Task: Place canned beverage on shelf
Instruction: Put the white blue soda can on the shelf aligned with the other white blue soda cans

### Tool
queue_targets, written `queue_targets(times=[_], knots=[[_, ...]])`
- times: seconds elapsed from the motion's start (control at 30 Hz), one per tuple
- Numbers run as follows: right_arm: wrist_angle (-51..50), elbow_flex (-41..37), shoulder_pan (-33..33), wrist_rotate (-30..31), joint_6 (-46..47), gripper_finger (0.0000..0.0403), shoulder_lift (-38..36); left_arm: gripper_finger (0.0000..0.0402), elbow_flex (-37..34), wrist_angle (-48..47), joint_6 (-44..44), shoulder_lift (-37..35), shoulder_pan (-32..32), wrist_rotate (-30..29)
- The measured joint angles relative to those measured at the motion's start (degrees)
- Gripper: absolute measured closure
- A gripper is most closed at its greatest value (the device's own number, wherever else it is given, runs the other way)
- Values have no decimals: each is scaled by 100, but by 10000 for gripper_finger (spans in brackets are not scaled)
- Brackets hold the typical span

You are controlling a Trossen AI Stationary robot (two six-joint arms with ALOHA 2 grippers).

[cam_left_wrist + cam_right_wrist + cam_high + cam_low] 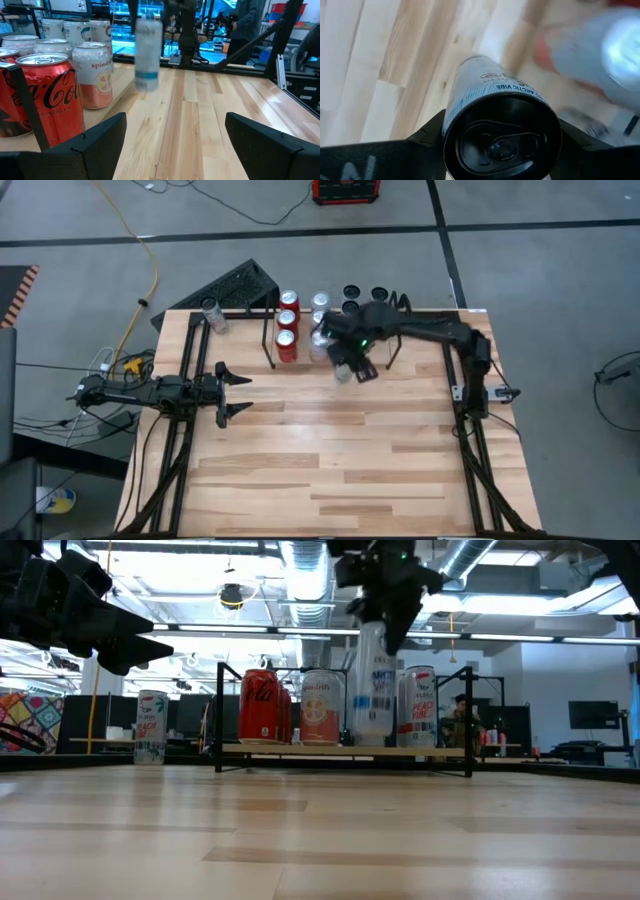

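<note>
Your right gripper (345,362) clamps tall white can (372,680) by top, lifted clear of table, just in front of shelf (340,749). Shelf already holds red cans (260,706) and others. Left: set can in. Left gripper (236,390) open, empty, waits well apart.

Broad bare table (350,470) lay open from three round to nine o'clock. At twelve the shelf (268,340) blocked passage, packed with red cans (287,340) and pale cans (320,305); a lone can (211,315) stood at ten.
</note>
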Motion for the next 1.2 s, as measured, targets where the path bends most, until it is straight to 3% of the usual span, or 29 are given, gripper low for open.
queue_targets(times=[0.2, 0.5, 0.83, 1.2], knots=[[-31, 6, -689, 4, 245, 170, -503, 74, -1, 0, 0, 0, -2, 2], [-32, 4, -1510, -294, 342, 170, -392, 74, -1, 0, 0, 0, 0, 2], [133, 6, -1471, -456, 397, 170, -372, 74, -1, 0, 0, 0, 0, 2], [217, 4, -1385, -278, 699, 170, 140, 74, 1, 0, 0, 0, -1, 1]])
